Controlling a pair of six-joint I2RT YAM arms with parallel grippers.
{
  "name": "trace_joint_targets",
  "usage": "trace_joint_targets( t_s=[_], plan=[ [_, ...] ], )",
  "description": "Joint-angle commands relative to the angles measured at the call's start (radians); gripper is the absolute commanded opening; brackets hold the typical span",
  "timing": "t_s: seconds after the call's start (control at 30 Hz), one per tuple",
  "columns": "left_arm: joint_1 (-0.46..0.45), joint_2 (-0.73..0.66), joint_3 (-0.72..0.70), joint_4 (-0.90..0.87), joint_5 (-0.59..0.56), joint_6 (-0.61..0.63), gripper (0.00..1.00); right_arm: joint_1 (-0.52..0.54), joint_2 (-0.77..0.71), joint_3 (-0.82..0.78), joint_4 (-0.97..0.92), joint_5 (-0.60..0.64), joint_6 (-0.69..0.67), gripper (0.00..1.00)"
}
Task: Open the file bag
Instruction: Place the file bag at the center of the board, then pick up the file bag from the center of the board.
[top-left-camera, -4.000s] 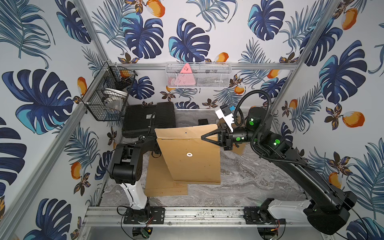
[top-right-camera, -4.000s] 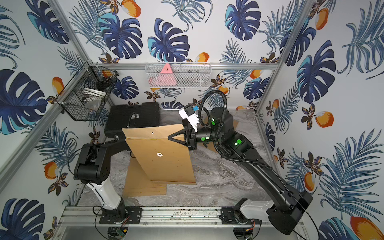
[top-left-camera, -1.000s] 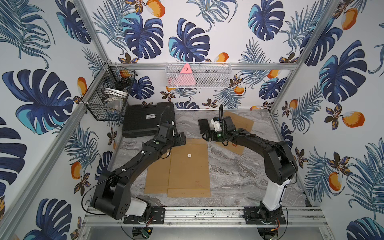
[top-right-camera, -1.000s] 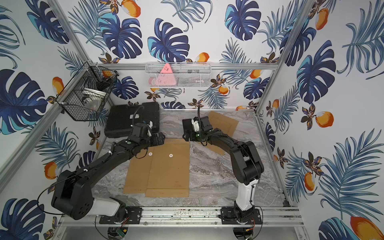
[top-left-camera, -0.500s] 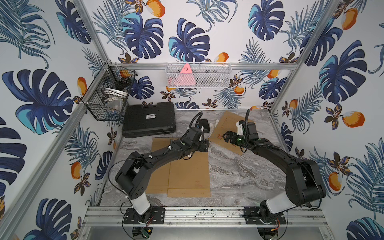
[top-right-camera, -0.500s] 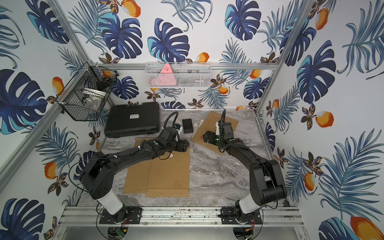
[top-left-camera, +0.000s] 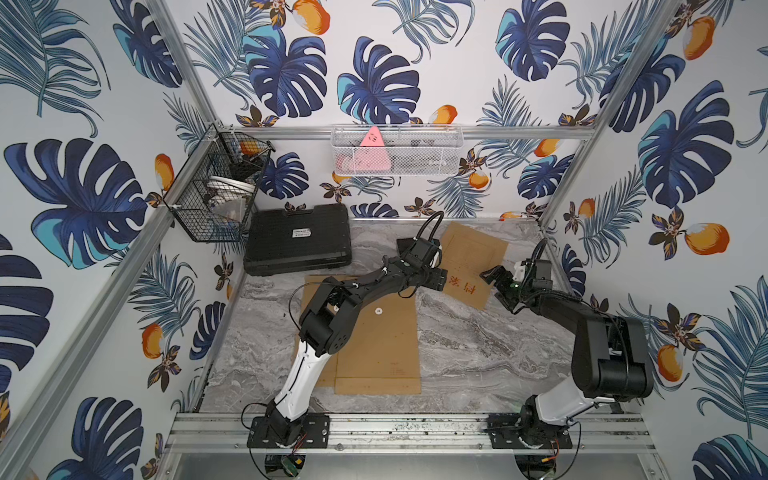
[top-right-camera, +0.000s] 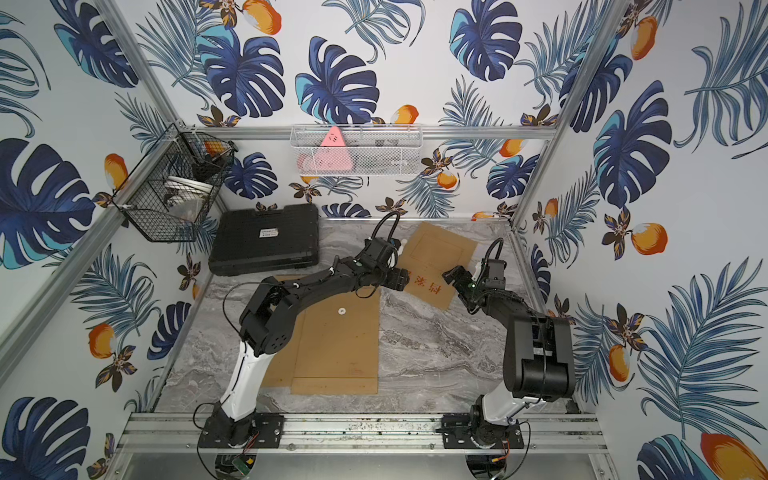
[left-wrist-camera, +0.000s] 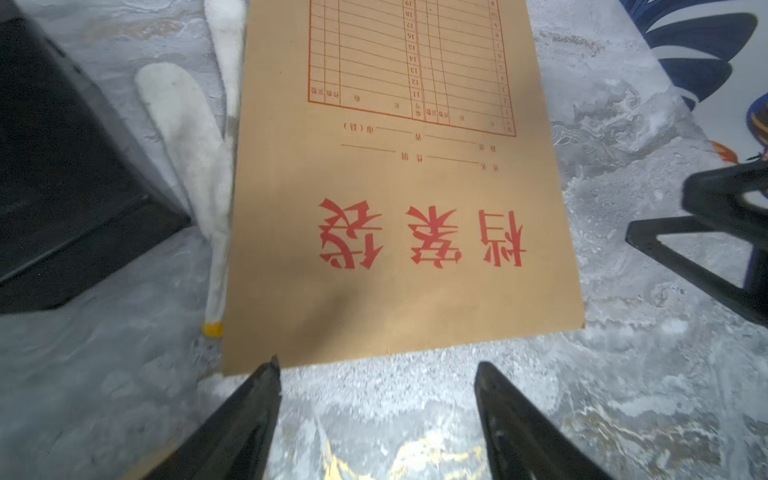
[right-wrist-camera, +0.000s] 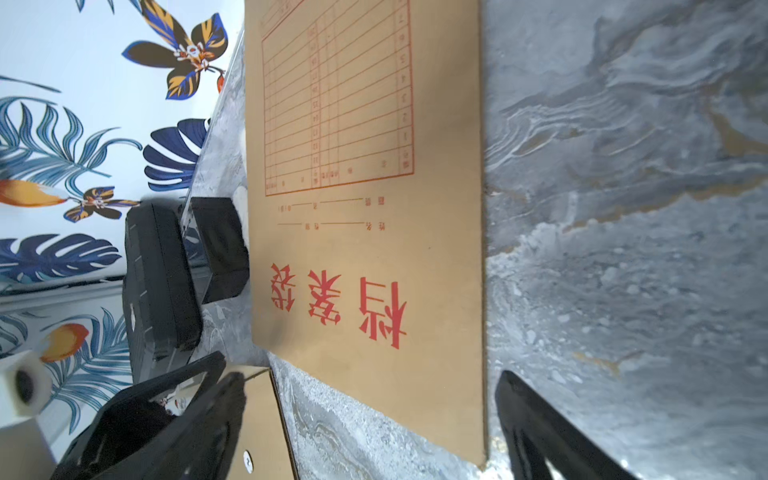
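A brown file bag (top-left-camera: 376, 345) lies flat mid-table with its white clasp button (top-left-camera: 378, 310) facing up, partly on top of another brown bag (top-left-camera: 316, 357). A third bag with red characters (top-left-camera: 471, 257) lies at the back right, printed side up. My left gripper (top-left-camera: 440, 279) is at that bag's near left corner, open, and in the left wrist view its fingertips straddle bare marble just short of the printed bag's (left-wrist-camera: 399, 291) edge. My right gripper (top-left-camera: 494, 286) is open at the near right corner, and the printed bag's (right-wrist-camera: 365, 249) corner lies between its fingers.
A black case (top-left-camera: 297, 239) sits at the back left under a black wire basket (top-left-camera: 216, 203). A white mesh basket (top-left-camera: 395, 151) hangs on the back wall. A small black box (right-wrist-camera: 218, 249) and a white glove (left-wrist-camera: 187, 124) lie beside the printed bag.
The left arm swung right from the clasp bag to the printed bag, its jaws opening wide. The right arm pulled back to the right. Earlier the clasp bag was held up; now it lies flat.
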Motion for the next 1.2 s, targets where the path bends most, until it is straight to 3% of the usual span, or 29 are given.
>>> trace_joint_targets(
  t_s=[0.0,0.33,0.63,1.17],
  plan=[
    [-0.001,0.056,0.072,-0.111,-0.008,0.038,0.79,-0.012,0.017,0.014,0.027,0.011,0.076,0.99],
    [-0.001,0.159,0.186,-0.180,-0.042,0.058,0.82,-0.067,0.101,0.064,-0.031,-0.059,0.083,1.00],
    [-0.001,0.169,0.168,-0.196,-0.029,0.062,0.83,-0.099,0.186,0.067,0.025,-0.148,0.140,1.00],
    [-0.005,0.187,0.161,-0.215,0.026,0.088,0.84,-0.107,0.290,-0.006,0.354,-0.336,0.305,0.99]
  ],
)
